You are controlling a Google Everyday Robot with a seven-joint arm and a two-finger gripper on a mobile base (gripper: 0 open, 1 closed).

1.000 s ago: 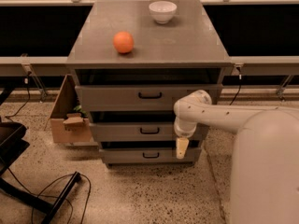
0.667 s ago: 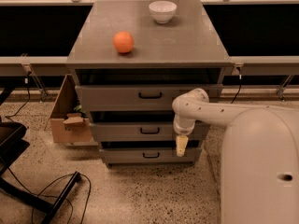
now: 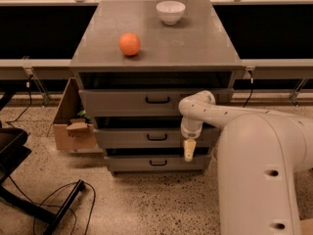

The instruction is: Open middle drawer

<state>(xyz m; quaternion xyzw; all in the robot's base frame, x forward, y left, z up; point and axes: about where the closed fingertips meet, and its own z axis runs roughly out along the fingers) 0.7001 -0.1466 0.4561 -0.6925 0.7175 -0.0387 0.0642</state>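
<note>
The middle drawer [image 3: 132,138] is the central of three grey drawers in the cabinet, with a small black bar handle [image 3: 157,137]. Its front stands about level with the other two fronts. My gripper [image 3: 189,151] points down at the right part of the middle drawer's front, to the right of the handle, with its cream tip reaching to the gap above the bottom drawer [image 3: 157,163]. My white arm [image 3: 254,146] comes in from the right and covers part of the cabinet's right side. The top drawer [image 3: 122,102] is above the gripper.
An orange [image 3: 129,44] and a white bowl [image 3: 170,11] sit on the cabinet top [image 3: 195,48]. An open cardboard box [image 3: 73,126] stands on the floor left of the cabinet. A black stand and cables [image 3: 44,199] lie at the lower left.
My arm's large white body has swung further left into view. The gripper has shifted only slightly up and left along the middle drawer's front. The drawers have not moved.
</note>
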